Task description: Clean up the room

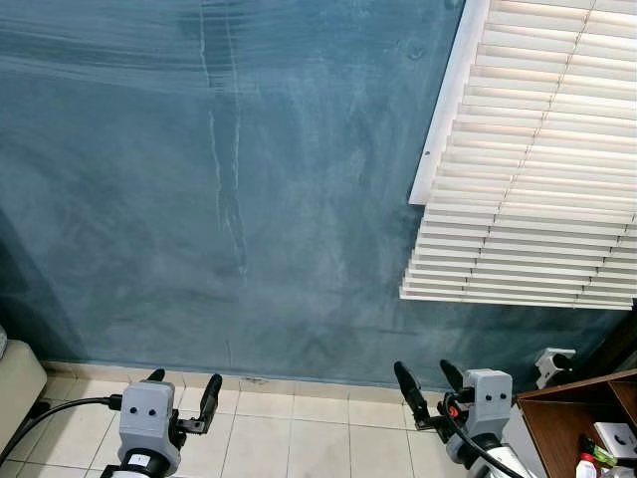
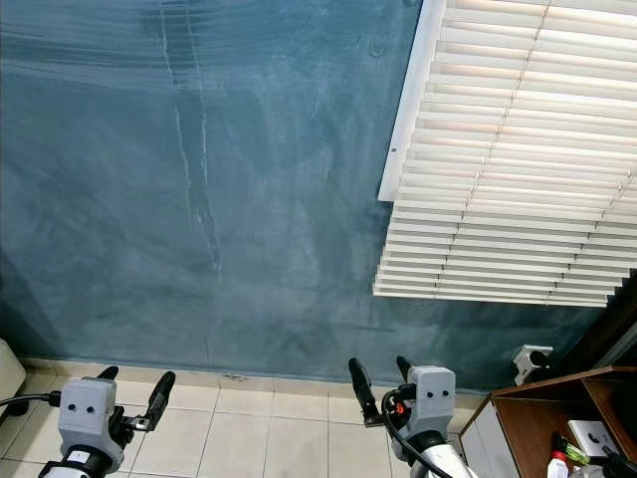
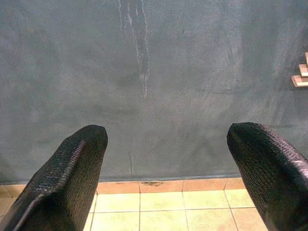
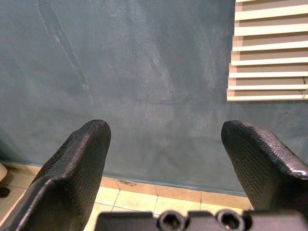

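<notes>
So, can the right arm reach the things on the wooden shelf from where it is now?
Probably not yet. The right gripper is open and points at the blue wall, while the wooden shelf sits off to its right side, lower down. It would likely need to turn first.

— What is waiting to be tidied?
— A few small things are sitting in the open top of a brown wooden cabinet [image 1: 567, 396], low on the robot's right.
— Which things?
— A small white box [image 1: 615, 439] is lying flat, showing a dark mark on its top face. A white bottle [image 1: 586, 466] with a red cap is standing near it, towards the front, and the picture's edge is cutting off its lower part.
— Anything between them?
— Something green [image 1: 597, 450] is lying just beside the bottle, but it is showing too small to tell what it is.
</notes>
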Controlling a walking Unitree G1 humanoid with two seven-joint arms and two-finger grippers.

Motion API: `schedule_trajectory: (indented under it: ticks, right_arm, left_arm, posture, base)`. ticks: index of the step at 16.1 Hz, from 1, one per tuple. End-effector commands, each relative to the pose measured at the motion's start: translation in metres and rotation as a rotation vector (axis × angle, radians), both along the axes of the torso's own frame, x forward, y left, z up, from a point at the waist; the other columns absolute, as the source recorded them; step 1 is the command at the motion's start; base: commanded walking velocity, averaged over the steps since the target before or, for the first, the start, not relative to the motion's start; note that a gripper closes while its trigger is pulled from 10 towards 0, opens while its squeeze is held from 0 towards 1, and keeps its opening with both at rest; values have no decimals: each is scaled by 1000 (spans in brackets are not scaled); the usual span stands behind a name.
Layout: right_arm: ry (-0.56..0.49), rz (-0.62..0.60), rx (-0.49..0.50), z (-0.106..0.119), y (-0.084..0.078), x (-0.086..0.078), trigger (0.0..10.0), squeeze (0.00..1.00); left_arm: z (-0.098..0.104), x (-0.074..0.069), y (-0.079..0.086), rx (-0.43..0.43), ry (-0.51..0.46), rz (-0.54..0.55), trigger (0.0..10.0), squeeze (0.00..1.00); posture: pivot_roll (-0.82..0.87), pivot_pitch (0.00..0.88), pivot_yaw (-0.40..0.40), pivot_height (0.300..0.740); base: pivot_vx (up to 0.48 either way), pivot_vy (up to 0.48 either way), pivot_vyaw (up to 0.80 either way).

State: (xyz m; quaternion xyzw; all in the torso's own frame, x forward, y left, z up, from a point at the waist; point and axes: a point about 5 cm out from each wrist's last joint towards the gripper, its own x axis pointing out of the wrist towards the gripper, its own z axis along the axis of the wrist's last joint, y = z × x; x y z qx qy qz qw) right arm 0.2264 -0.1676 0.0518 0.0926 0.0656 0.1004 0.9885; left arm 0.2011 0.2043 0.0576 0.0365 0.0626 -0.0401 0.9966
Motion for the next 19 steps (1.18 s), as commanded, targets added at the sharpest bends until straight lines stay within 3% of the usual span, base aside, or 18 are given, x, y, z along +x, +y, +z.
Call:
schedule_trajectory:
  ticks: [1,13,14,16,17,19]
  right_arm:
    - [-30,36,-89,23,21,69,10000,0]
    - [-22,2,-93,19,18,72,10000,0]
    - [-25,-34,-70,20,12,68,10000,0]
    - [21,-96,-131,13,-7,35,10000,0]
    - [23,-112,-113,9,-12,29,10000,0]
    - [5,-109,-130,9,-11,35,10000,0]
  left_arm:
    - [14,74,-16,-88,5,18,10000,0]
    - [12,77,-19,-47,5,8,10000,0]
    - [11,72,-16,-46,6,10,10000,0]
    - [7,36,-17,30,35,-104,10000,0]
    - [6,32,-19,62,43,-136,10000,0]
    - [10,48,-22,76,21,-136,10000,0]
  posture:
    - [68,0,-62,740]
    - [54,0,-56,740]
    - [55,0,-63,740]
    - [49,0,-62,740]
    - [45,0,-59,740]
    - [39,0,-51,740]
  base:
    - [0,0,0]
    - [0,0,0]
    - [0,0,0]
    - [0,0,0]
    - [0,0,0]
    - [0,0,0]
